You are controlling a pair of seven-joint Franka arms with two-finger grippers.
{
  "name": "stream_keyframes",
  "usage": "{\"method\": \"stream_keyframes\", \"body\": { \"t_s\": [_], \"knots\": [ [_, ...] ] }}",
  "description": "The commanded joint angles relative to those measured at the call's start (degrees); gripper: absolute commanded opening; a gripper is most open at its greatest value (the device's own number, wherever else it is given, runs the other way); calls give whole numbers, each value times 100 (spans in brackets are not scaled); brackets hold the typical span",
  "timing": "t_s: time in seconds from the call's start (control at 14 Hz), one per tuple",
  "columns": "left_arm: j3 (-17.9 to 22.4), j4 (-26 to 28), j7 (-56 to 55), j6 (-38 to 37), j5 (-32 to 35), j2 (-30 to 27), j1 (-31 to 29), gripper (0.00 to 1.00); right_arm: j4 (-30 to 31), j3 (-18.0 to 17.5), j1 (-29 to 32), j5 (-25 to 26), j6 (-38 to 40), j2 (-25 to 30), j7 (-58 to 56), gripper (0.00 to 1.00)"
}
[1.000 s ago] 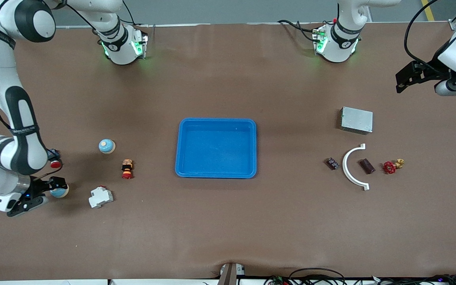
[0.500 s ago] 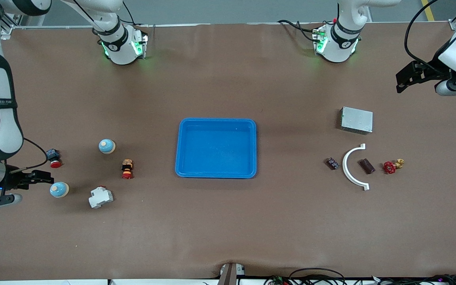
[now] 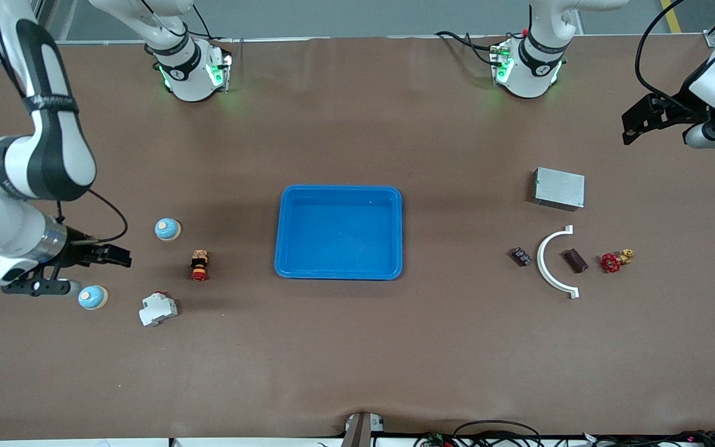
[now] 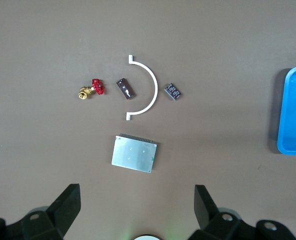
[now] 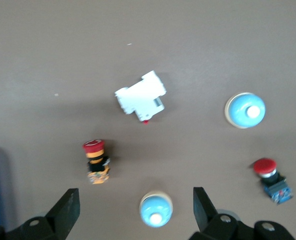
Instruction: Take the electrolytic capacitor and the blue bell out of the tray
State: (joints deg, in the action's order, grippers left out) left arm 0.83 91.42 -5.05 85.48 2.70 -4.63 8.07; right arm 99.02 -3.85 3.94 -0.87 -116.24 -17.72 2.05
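Note:
Two blue dome bells stand on the table toward the right arm's end, one (image 3: 167, 229) farther from the front camera and one (image 3: 92, 297) nearer. Both show in the right wrist view, the farther bell (image 5: 156, 209) and the nearer bell (image 5: 245, 110). My right gripper (image 3: 112, 254) is open and empty, in the air between the two bells; in its own view (image 5: 135, 215) the farther bell lies between the fingers' line. A small dark capacitor (image 3: 521, 256) (image 4: 173, 91) lies toward the left arm's end. My left gripper (image 3: 634, 124) (image 4: 136, 207) is open, empty and waits high over that end.
A blue tray (image 3: 339, 273) sits mid-table. By the bells are a white breaker (image 3: 157, 308), a red-topped button (image 3: 199, 264) and a red stop button (image 5: 270, 177). By the capacitor are a white arc (image 3: 550, 261), a brown block (image 3: 575, 260), a red valve (image 3: 612, 262) and a metal box (image 3: 559, 188).
My right gripper has drawn away from the nearer bell, swung outward, then moved farther from the front camera and toward the tray. The bell stayed on the table. The left arm is still.

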Motion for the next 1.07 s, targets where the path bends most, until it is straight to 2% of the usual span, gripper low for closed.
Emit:
{"method": "stream_keyframes", "body": {
  "t_s": [0.0, 0.29, 0.57, 0.71, 1.0],
  "knots": [
    [22, -28, 48, -84, -59, -117, -7, 100, 521, 33, 10, 78, 31, 619, 181, 100],
    [22, -264, 101, -84, -50, -65, 2, 100, 1005, 24, 10, 78, 214, 1402, 252, 100],
    [31, -292, 110, -93, -41, -65, -7, 100, 330, 77, 151, 69, 1470, 1684, 182, 100],
    [31, -300, 110, -93, -58, -65, -7, 100, -189, 86, 247, 96, 2059, 1641, 181, 100],
    [40, -362, 110, -102, -59, -56, -7, 100, -541, 86, 344, 122, 2175, 1693, 6, 100]
  ]
}}
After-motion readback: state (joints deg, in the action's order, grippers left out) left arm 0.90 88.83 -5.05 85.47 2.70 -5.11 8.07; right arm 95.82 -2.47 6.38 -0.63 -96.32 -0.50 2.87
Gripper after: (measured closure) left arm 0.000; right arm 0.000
